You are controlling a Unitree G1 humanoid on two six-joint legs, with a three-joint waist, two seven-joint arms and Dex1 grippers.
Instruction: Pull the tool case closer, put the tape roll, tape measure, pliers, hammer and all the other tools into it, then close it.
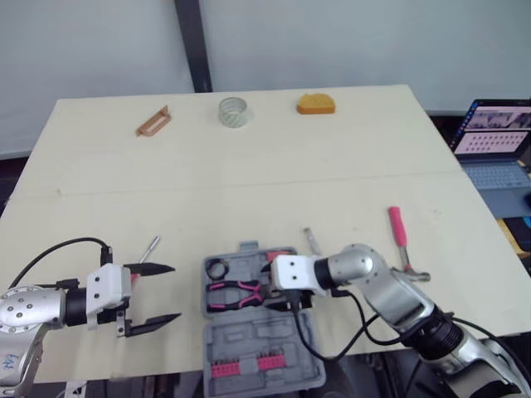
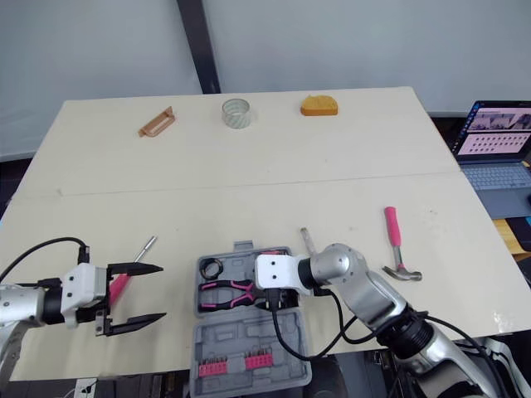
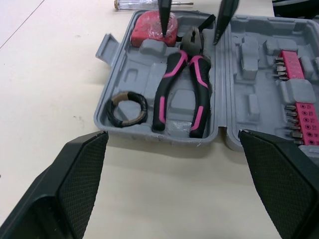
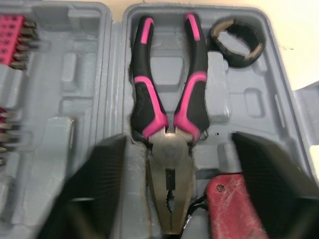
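The grey tool case (image 1: 274, 336) lies open at the table's front edge. In its far half lie pink-handled pliers (image 4: 169, 114), a black tape roll (image 4: 234, 42) and a red tape measure (image 4: 234, 209). My right gripper (image 1: 270, 292) hangs open just over the pliers' head, one finger on either side. My left gripper (image 1: 174, 292) stands open and holds nothing, left of the case and facing it. A pink-handled screwdriver (image 1: 149, 247) lies on the table by that gripper. A pink-handled hammer (image 1: 402, 240) lies to the right of the case.
A small metal tool (image 1: 312, 240) lies just behind the case. Along the far edge sit a clear tape roll (image 1: 235, 112), an orange object (image 1: 316, 103) and a brown one (image 1: 153, 121). A laptop (image 1: 494, 149) stands off the table's right side.
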